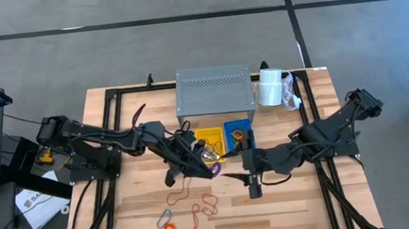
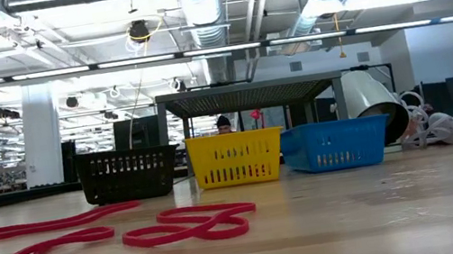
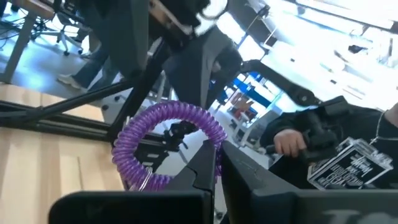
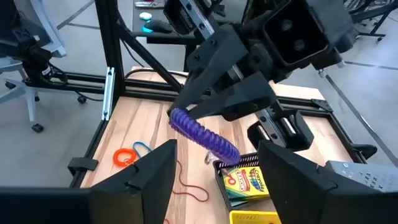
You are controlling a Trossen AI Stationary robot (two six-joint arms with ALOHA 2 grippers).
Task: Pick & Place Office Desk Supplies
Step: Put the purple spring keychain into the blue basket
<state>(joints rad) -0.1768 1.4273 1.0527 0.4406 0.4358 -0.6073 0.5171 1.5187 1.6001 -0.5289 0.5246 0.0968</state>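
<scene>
Left gripper (image 4: 214,106) pinches purple coil (image 4: 202,134) above table (image 1: 288,204)

purple coil (image 4: 204,135), yellow-green crayon box (image 4: 244,182), orange band (image 4: 125,156)

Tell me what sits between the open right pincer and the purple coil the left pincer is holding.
Nothing visible does. The left pincer is shut on the purple coil, held in the air above the crayon box. The right pincer stands open facing it, with the purple coil in the gap ahead of its fingers.
</scene>
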